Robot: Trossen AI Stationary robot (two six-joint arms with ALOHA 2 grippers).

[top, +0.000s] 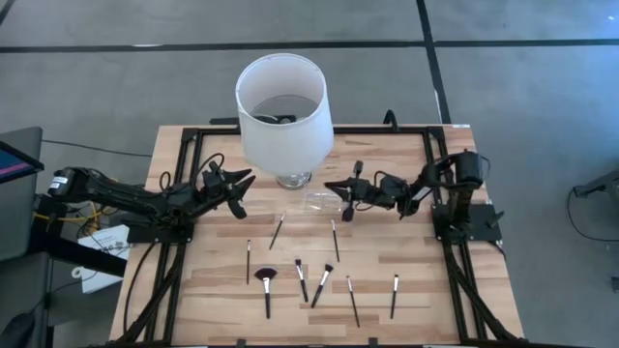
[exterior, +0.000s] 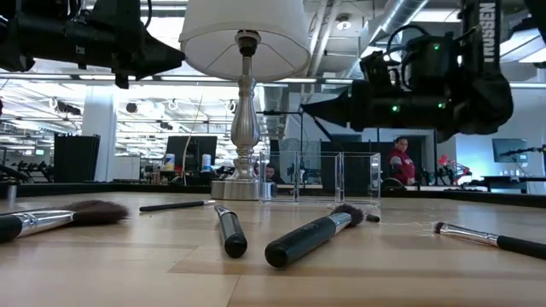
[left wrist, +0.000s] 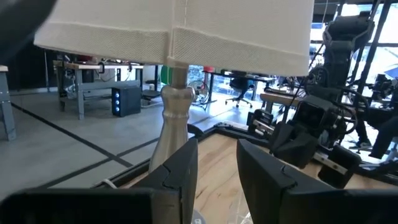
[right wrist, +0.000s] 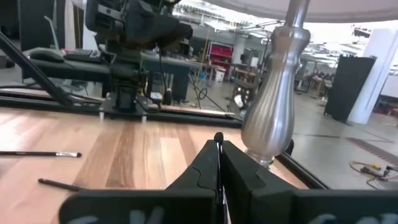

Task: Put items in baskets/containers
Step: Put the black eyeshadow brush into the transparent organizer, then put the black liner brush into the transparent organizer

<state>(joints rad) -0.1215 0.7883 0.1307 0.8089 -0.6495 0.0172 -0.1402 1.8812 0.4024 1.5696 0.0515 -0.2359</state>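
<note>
The high view looks down at a slant on the whole table [top: 232, 290]. The low view sits at tabletop height, close behind the brushes [exterior: 316, 236], facing the lamp [exterior: 246, 102]. Each wrist view looks along its own fingers toward that lamp, common to all views.

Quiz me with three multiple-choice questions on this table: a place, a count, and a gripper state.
1. Where is the clear tray? A at the table's front edge; B beside the lamp base; C on the floor.
2. How many brushes lie on the table? A three; B eight; C fifteen.
3. The right gripper is: A wide open; B shut on a brush; C unseen.
B, it glints by the base; B, the high view shows eight; B, a thin handle sits between closed fingers.
</note>
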